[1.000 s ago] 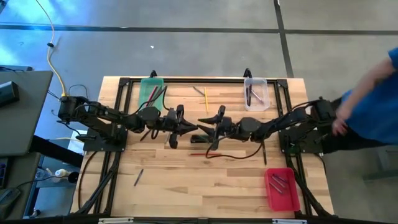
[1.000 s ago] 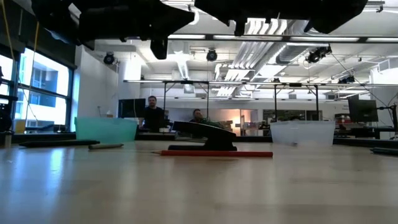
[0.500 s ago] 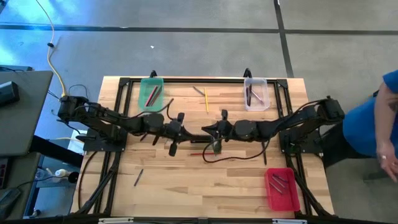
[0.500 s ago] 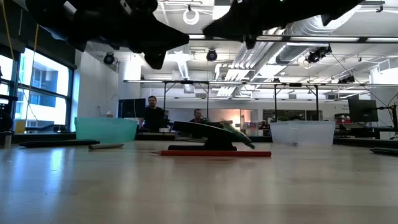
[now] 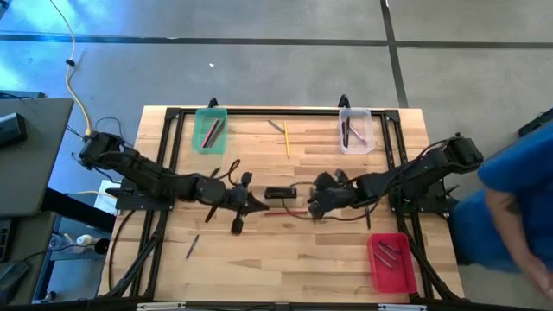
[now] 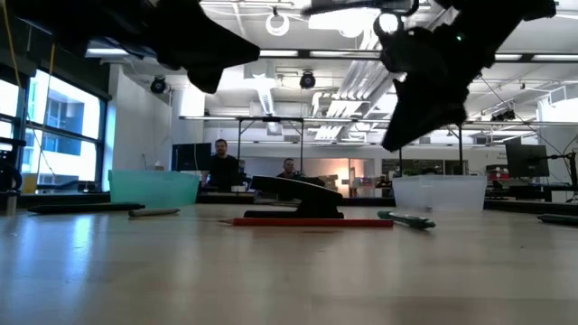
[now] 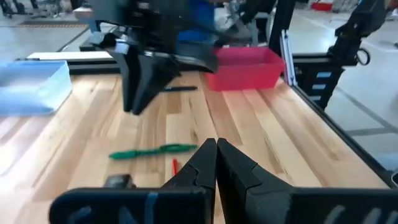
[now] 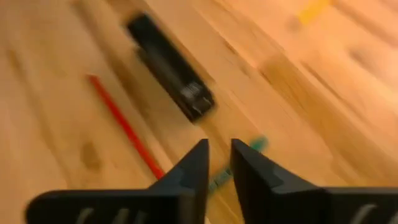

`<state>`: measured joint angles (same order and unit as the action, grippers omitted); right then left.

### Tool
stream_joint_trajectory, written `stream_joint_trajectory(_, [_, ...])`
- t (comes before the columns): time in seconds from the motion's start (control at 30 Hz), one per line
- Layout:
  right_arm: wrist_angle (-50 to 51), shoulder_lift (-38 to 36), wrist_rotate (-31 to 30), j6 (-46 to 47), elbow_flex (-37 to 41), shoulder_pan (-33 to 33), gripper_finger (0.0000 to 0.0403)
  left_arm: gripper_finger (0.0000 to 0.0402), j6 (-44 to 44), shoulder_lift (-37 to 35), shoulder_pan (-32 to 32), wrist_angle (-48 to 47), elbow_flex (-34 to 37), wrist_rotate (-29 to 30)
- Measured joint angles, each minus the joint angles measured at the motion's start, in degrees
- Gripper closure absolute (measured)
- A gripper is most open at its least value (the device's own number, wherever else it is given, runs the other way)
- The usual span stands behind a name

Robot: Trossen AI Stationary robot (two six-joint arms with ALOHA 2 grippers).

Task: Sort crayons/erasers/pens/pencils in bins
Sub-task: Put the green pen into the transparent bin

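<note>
Red bin [image 5: 391,262] at near right of tabletop [image 5: 259,250], dark pens inside; mid-table, left end effector [image 5: 257,206] closed, empty; right end effector [image 5: 315,207] slightly parted, holding nothing, above green pencil [image 6: 406,219] lying beside red pencil [image 6: 312,222] and black block [image 5: 280,193]; far edge: green bin [image 5: 211,130] left, clear bin [image 5: 355,130] right, yellow pencil [image 5: 286,138] between.
</note>
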<state>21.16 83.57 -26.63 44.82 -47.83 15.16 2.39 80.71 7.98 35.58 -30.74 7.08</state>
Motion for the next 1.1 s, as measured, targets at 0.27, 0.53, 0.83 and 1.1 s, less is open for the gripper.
stream_joint_trajectory(0.27, [6.26, 3.46, 1.89, 11.28, 0.0, 0.0, 0.0245, 0.0401, 2.41, 0.0, 6.43, -1.68, 0.97, 8.85])
stream_joint_trajectory(0.53, [5.13, 11.71, 2.39, 11.86, -2.63, -0.91, 0.0243, 0.0401, 7.79, 0.02, 8.03, 21.51, 15.2, 10.49])
stream_joint_trajectory(0.83, [5.55, 20.28, 5.25, 11.12, -7.63, -3.33, 0.0273, 0.0401, 9.56, 0.0, 8.1, 29.99, 20.63, 11.2])
stream_joint_trajectory(1.1, [7.33, 21.13, 7.27, 3.62, -9.27, -3.96, 0.0352, 0.0401, 9.58, 0.0, 9.13, 29.89, 20.63, 11.56])
